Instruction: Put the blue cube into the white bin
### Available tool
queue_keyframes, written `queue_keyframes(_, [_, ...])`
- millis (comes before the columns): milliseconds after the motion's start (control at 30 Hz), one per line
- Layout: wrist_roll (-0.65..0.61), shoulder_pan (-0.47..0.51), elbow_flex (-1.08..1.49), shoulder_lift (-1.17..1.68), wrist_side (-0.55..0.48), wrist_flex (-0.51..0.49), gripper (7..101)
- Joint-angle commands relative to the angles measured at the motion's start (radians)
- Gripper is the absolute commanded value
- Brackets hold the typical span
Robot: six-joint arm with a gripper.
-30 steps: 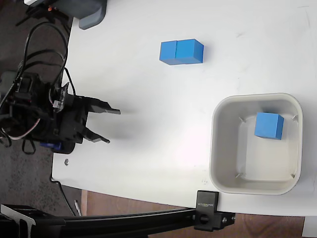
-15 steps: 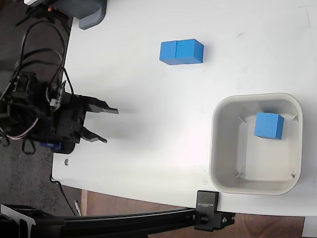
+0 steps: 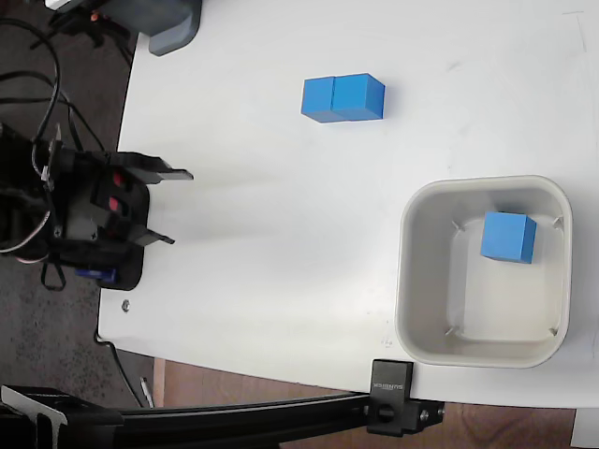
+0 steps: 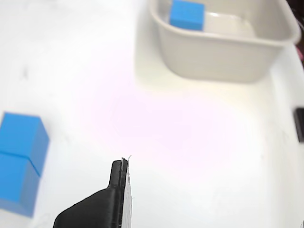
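Since a sec ago the arm has pulled back to the left edge of the table in the fixed view; nothing else has moved. Going big to small: the white bin sits at the right w/ one blue cube already inside, near its top right corner. Two more blue cubes sit touching each other up top, well apart from the bin. The gripper has its fingers spread wide and holds nothing. I think one drop is done. Next it needs to reach for the pair and grab just one w/o bumping the other.
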Motion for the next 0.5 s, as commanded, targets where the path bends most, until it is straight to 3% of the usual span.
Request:
queue_keyframes(33, [0.017,-0.072,-0.233,-0.275,0.025,-0.08,100.3])
queue_keyframes(267, [0.216,-0.291,-0.609,-0.75,0.244,0.021,99.7])
queue_keyframes(500, [0.382,-0.436,-0.572,-0.807,0.334,-0.049,100.0])
